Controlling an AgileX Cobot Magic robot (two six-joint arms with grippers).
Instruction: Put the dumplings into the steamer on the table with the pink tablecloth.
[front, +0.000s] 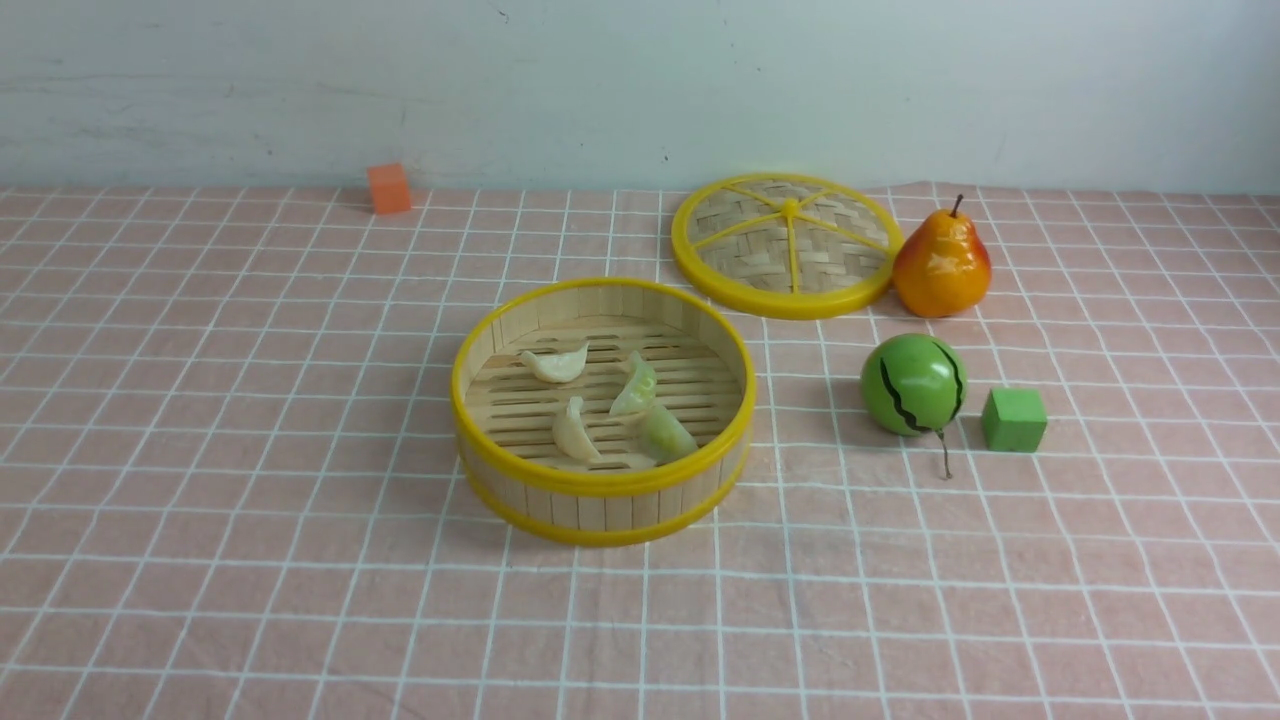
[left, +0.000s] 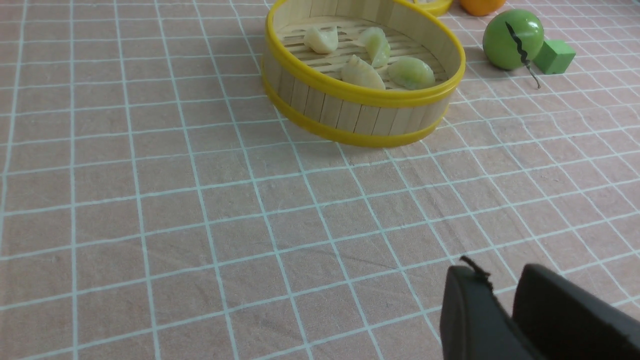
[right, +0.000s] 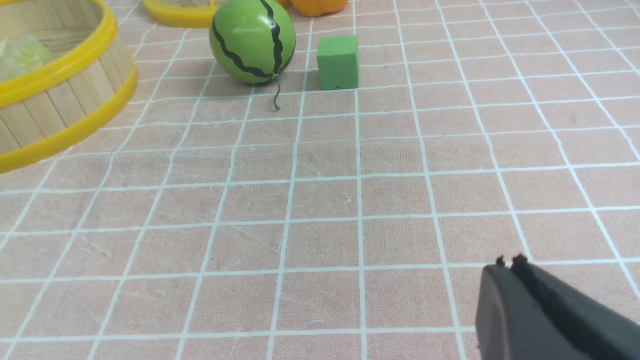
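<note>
The steamer (front: 600, 487) stands mid-table on the pink tablecloth (front: 250, 450), a round bamboo basket with yellow rims. Several pale cream and light green dumplings (front: 576, 430) lie on its slatted floor; they also show in the left wrist view as dumplings (left: 362, 73) inside the steamer (left: 350, 112). Neither arm appears in the front view. My left gripper (left: 501, 274) hovers well up over bare cloth nearer than the steamer, its jaws slightly apart with nothing between them. My right gripper (right: 510, 265) is shut and empty over bare cloth, the steamer (right: 50, 115) off to one side.
The flat woven lid (front: 785, 245) lies behind the steamer on the right, with an orange pear (front: 942, 265) beside it. A green striped ball (front: 912, 385) and a green cube (front: 1013, 420) sit right of the steamer. An orange cube (front: 389, 188) stands far back left by the wall.
</note>
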